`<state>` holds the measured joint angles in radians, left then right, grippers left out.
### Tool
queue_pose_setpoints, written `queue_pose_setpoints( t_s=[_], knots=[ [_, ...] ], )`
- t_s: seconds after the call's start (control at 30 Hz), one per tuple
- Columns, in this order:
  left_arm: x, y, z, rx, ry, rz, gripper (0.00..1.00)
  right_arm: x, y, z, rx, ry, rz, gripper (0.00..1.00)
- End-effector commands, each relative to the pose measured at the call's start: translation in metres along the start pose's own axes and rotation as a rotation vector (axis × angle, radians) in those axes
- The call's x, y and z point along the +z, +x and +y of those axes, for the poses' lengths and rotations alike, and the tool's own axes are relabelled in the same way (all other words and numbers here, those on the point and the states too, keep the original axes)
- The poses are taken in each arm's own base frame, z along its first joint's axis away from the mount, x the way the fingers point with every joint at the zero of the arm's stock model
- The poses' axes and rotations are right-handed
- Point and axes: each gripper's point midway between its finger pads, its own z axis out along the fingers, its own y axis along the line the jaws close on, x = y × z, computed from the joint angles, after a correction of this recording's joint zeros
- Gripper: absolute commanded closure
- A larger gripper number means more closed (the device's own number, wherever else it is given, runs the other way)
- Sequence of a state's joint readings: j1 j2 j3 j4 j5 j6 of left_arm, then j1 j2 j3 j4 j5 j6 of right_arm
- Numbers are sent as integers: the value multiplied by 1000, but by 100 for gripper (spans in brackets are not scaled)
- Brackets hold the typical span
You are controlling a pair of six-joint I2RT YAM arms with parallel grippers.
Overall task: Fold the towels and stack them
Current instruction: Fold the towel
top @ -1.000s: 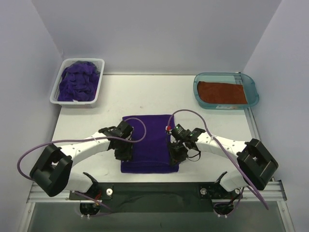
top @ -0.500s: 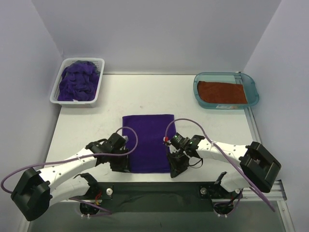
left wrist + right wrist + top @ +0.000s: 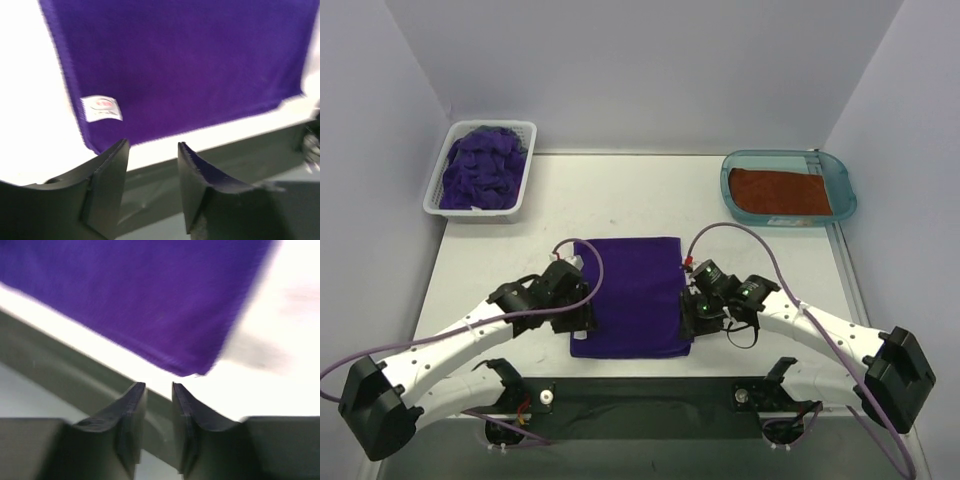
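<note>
The left claw (image 3: 582,312) and right claw (image 3: 692,312) have drawn back from the near corners, easing apart. The purple towel (image 3: 628,290) lies flat on the bench (image 3: 520,230), long axis near to far, between them. The left claw is half parted and the right barely, both empty.

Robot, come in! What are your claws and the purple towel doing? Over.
Left claw open, empty. Right claw barely open, empty. Purple towel flat between them. Nothing in the way.
</note>
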<state>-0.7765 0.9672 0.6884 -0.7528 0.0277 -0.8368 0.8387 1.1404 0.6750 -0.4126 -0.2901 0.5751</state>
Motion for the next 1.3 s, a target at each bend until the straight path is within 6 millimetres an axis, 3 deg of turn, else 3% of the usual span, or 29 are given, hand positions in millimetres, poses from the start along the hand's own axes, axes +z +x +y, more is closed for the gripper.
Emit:
queue_pose_setpoints(
  t_s=[0.0,0.2,0.37,0.43,0.57,0.6,0.63,0.67,0.8,0.97,1.07,1.17,1.23,1.27],
  knots=[
    [11,-10,15,-20,-114,-33,45,-4,-5,-32,144,137,-47,70],
    [28,-12,33,-25,-191,-56,39,-1,1,-54,269,170,-61,67],
    [36,-25,33,-38,-197,-88,40,-2,-15,-49,243,151,-104,68],
    [36,-38,28,-13,-194,-118,40,-8,-36,-42,201,140,-160,70],
    [28,-95,7,-17,-141,-230,43,-14,-84,-44,177,168,-250,76],
    [34,-107,12,-35,-147,-222,43,-13,-94,-43,179,161,-258,77],
    [36,-115,11,-40,-138,-224,43,-18,-116,-36,165,137,-303,78],
    [41,-131,4,-46,-123,-234,43,-10,-124,-43,188,152,-289,78],
    [60,-164,-3,-14,-117,-226,43,4,-165,-44,231,108,-306,79],
    [92,-193,6,-36,-146,-193,43,34,-205,-64,292,120,-285,80],
    [120,-202,21,-84,-172,-155,44,48,-222,-75,320,129,-268,81],
    [131,-221,24,-112,-175,-165,44,66,-230,-91,347,143,-237,81],
    [147,-223,30,-120,-185,-138,44,68,-249,-94,353,120,-250,81],
    [156,-230,31,-128,-185,-132,44,79,-250,-103,369,123,-226,81]
  ],
)
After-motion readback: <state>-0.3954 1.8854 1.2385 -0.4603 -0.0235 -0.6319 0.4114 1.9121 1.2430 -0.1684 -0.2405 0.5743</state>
